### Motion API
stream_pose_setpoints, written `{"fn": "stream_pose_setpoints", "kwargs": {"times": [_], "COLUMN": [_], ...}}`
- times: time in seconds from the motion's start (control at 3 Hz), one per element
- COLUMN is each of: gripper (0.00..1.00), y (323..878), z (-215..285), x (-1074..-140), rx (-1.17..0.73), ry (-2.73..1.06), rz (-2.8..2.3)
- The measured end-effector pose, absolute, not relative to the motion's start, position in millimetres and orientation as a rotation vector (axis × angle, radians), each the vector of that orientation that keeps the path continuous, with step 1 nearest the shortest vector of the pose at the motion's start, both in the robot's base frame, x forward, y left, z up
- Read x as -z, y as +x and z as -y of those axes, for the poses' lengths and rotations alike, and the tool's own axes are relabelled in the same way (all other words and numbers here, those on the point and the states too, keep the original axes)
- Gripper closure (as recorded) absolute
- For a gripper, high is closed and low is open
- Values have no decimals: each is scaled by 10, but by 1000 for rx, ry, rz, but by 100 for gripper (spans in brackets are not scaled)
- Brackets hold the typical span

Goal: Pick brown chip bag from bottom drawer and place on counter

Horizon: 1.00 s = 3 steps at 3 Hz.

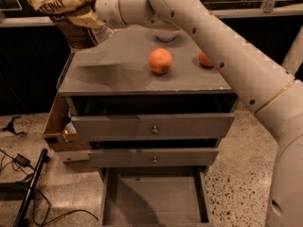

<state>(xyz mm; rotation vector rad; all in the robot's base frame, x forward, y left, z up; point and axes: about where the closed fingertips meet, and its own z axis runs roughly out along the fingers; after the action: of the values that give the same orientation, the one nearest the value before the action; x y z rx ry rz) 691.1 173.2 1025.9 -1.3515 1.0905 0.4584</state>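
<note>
The brown chip bag (64, 6), crinkled with a tan top and dark lettering, hangs in the air at the upper left, above and just beyond the counter's back left corner. My gripper (92, 15) is shut on its right side, mostly hidden behind the bag. My arm reaches in from the right across the counter (118, 77), the flat grey top of the cabinet. The bottom drawer (154, 197) is pulled open at the bottom of the view, with a bare grey floor.
An orange (160, 60) sits mid-counter, and another fruit (203, 58) is partly hidden by my arm. A white bowl (165, 34) stands at the back. Two knobbed drawers (154, 126) stick out slightly. A cardboard box (59, 131) stands at the cabinet's left. Cables (23, 164) lie on the floor.
</note>
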Motion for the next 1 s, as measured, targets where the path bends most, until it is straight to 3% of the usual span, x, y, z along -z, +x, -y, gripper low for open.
{"fn": "stream_pose_setpoints", "kwargs": {"times": [1.0], "gripper": [100], "y": [7039], "z": [-1165], "x": [-9520], "rx": [-474], "ry": [-1369], "rz": [-1268]}}
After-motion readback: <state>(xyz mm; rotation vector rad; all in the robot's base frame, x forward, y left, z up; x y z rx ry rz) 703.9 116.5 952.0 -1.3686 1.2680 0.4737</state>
